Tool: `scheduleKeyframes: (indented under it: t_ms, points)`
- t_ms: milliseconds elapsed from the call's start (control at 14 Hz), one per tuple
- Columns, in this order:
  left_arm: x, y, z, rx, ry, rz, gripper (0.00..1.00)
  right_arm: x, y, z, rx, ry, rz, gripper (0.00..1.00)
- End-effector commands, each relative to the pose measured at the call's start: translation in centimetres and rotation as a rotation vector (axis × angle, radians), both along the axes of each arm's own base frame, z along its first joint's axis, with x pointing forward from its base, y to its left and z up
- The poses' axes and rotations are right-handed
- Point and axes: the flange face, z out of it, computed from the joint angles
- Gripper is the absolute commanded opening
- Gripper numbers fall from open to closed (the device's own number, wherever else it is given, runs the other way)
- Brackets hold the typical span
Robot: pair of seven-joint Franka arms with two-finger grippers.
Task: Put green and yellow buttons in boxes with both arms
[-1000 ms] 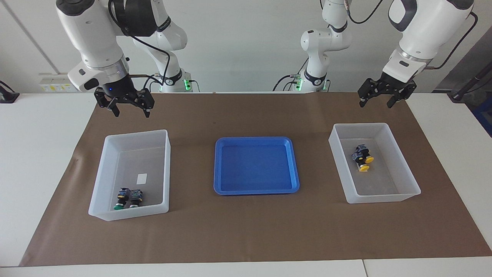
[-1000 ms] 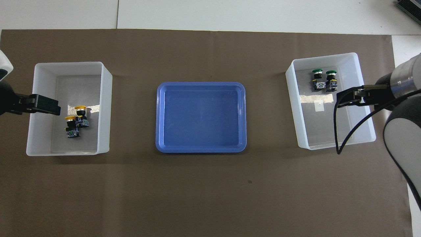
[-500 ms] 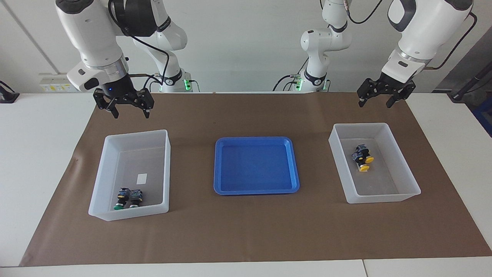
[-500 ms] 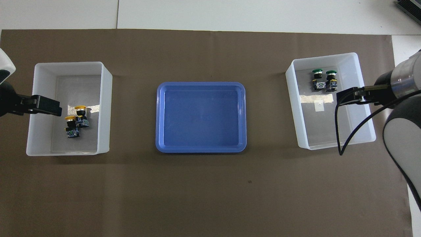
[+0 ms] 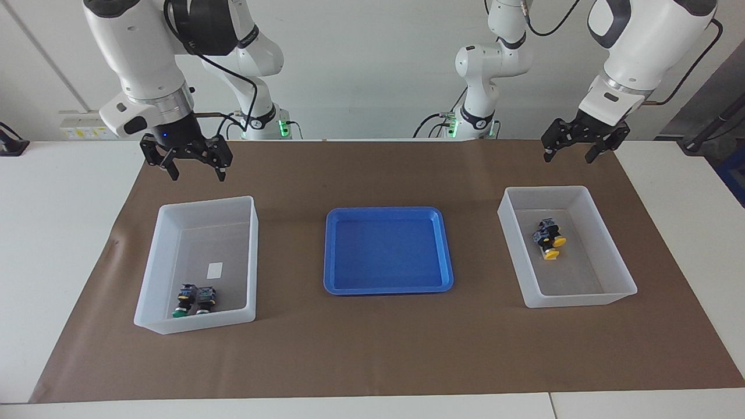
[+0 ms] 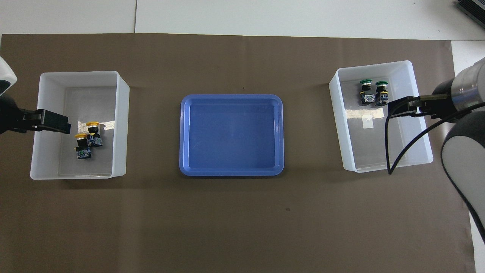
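Two green buttons (image 5: 195,299) lie side by side in the box (image 5: 251,262) at the right arm's end; they also show in the overhead view (image 6: 373,91), in that box (image 6: 340,121). Two yellow buttons (image 5: 549,238) lie together in the box (image 5: 582,298) at the left arm's end, also seen from overhead (image 6: 86,140) in that box (image 6: 121,125). My right gripper (image 5: 198,173) hangs open and empty in the air over the edge of the green buttons' box (image 6: 405,107). My left gripper (image 5: 568,156) hangs open and empty over the edge of the yellow buttons' box (image 6: 53,122).
A shallow blue tray (image 5: 388,250) with nothing in it sits on the brown mat between the two boxes, also seen from overhead (image 6: 231,134). A white label lies on the floor of the green buttons' box (image 5: 215,269).
My right gripper has hardly moved. My left gripper has hardly moved. The buttons lie as before.
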Motion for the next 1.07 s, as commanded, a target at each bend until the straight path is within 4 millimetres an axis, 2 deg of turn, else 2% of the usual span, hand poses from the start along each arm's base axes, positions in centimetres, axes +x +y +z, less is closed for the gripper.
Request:
scheduleKeyframes:
  t_ms: [0, 571, 643, 1000]
  points:
    - [-0.2, 0.2, 0.1, 0.004, 0.004, 0.015, 1.00, -0.6, 1.1, 0.4, 0.015, -0.008, 0.000, 1.00]
    - [-0.2, 0.2, 0.1, 0.004, 0.000, 0.015, 1.00, -0.7, -0.5, -0.1, 0.013, 0.015, -0.021, 1.00]
    - [-0.2, 0.2, 0.0, 0.004, 0.002, 0.015, 1.00, -0.7, -1.2, -0.1, 0.013, 0.015, -0.033, 1.00]
    - [-0.1, 0.2, 0.1, 0.003, -0.004, 0.014, 1.00, -0.7, -1.2, -0.2, 0.014, 0.018, -0.033, 1.00]
